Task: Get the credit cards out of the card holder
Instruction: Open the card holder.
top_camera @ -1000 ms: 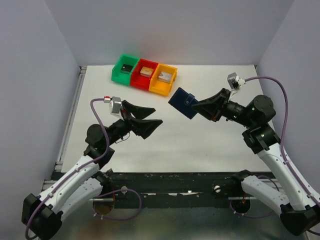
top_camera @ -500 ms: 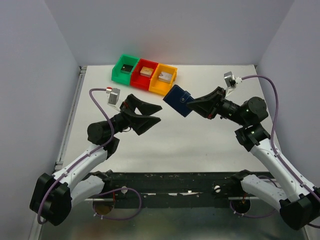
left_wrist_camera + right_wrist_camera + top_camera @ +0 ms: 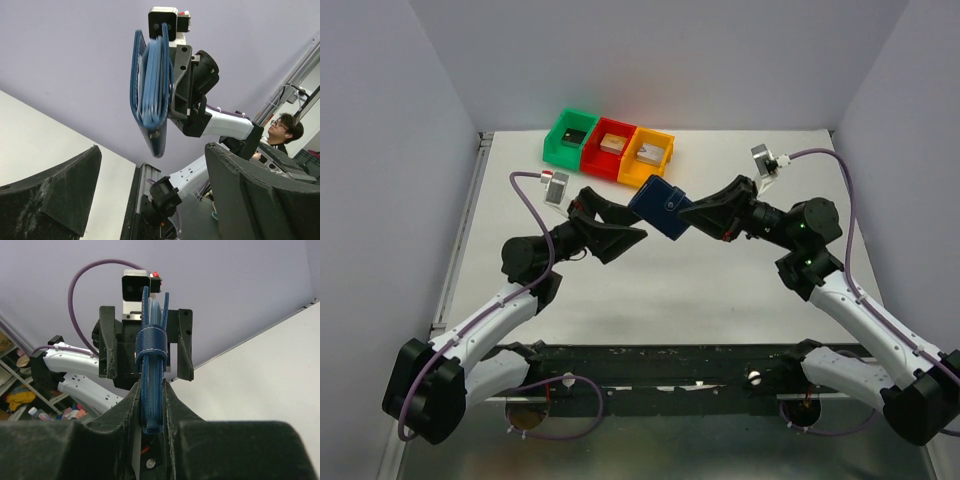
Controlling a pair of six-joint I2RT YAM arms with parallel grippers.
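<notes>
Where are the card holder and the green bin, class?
card holder [image 3: 658,209]: top external view, on its navy cover.
green bin [image 3: 562,155]: top external view, on its near wall.

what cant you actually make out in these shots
- the cards inside the card holder: left wrist view shows only layered blue edges; in the top view its closed cover hides them.
- the holder's lower end: right wrist view, buried between the fingers of the right gripper.
- what sits in the green bin, red bin and orange bin: top view, too small.
</notes>
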